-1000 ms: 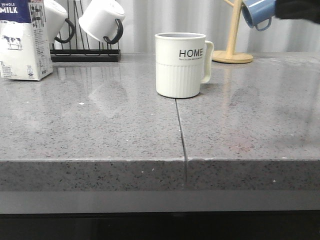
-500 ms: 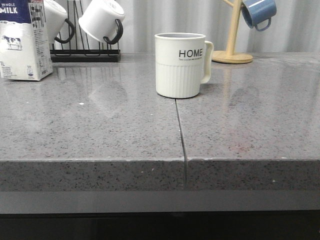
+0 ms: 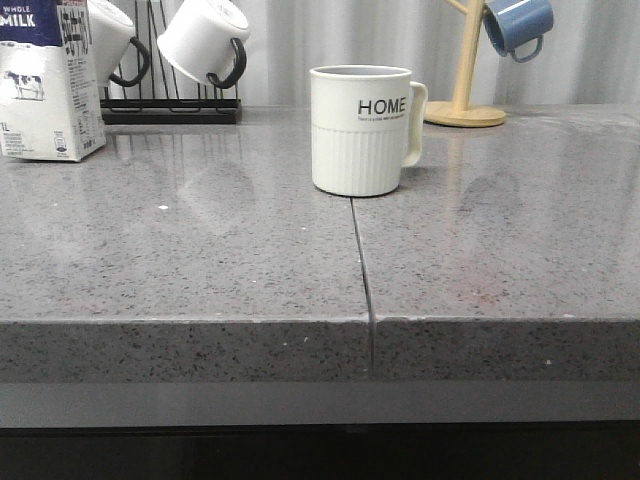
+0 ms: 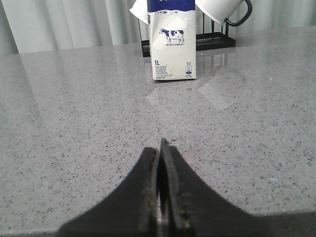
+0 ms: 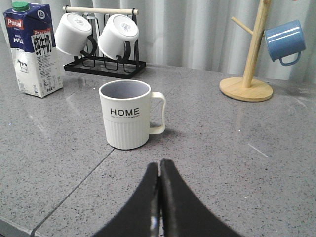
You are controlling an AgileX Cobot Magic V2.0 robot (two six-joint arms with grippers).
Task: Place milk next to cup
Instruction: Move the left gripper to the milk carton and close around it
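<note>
The milk [image 3: 45,85], a white carton with a dark blue top and a cow picture, stands upright at the far left of the grey counter. It also shows in the left wrist view [image 4: 172,42] and the right wrist view [image 5: 33,49]. The cup [image 3: 360,130], cream-white with ribbed lower half and "HOME" lettering, stands mid-counter, handle to the right, far from the milk; it also shows in the right wrist view [image 5: 127,120]. My left gripper [image 4: 160,148] is shut and empty, well short of the milk. My right gripper [image 5: 159,168] is shut and empty, short of the cup. Neither gripper shows in the front view.
A black rack [image 3: 170,110] with white black-handled mugs [image 3: 203,40] stands behind the milk. A wooden mug tree [image 3: 465,100] with a blue mug [image 3: 518,25] stands at the back right. A seam [image 3: 362,270] runs through the counter below the cup.
A dark arm part at the top right of the front view earlier has gone out of view. The milk and cup have not moved.
</note>
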